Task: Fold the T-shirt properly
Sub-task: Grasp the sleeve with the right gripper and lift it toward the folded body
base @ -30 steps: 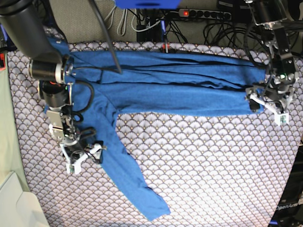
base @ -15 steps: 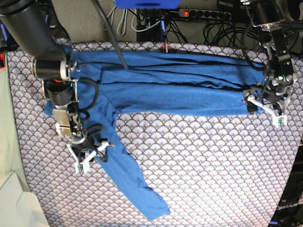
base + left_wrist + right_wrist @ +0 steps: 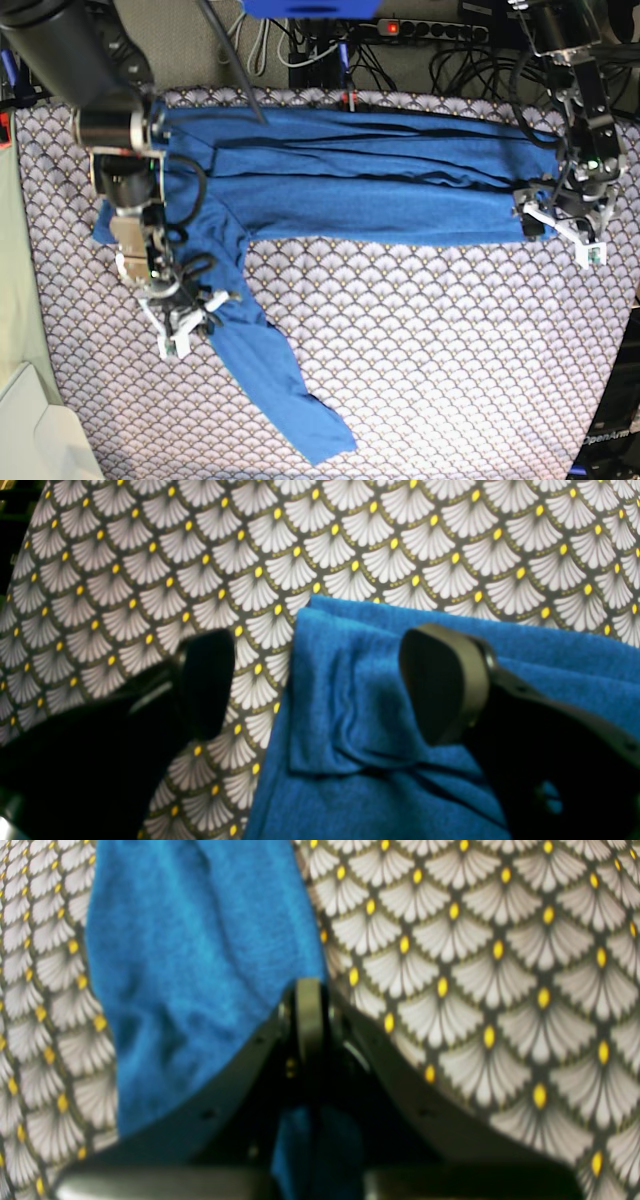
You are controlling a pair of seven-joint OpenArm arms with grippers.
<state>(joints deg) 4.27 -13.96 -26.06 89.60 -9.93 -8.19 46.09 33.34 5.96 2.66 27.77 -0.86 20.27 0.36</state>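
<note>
The large plain medium-blue long-sleeved T-shirt of soft knit fabric (image 3: 340, 190) lay across the far half of the table, on the grey-white scallop-patterned cloth with small yellow dots (image 3: 420, 340). Its body had been folded lengthwise into a long band running from left to right, with dark fold lines along it, and one sleeve trailed from the left part of the band toward the near edge, ending around the middle of the near side. In the base view the right gripper (image 3: 192, 322) stood at the left, low over that sleeve at its left edge; in the right wrist view its dark fingers (image 3: 309, 1015) were pressed together on the edge of the blue fabric, pinching the sleeve, with patterned cloth showing on both sides. The left gripper (image 3: 560, 225) sat at the right end of the folded band. In the left wrist view its two black pads were spread well apart, one (image 3: 445, 680) over the layered blue corner and the other over the bare patterned cloth just beside the shirt's edge, gripping nothing. A black power strip with a red switch (image 3: 430, 30) lay beyond the far edge among cables.
</note>
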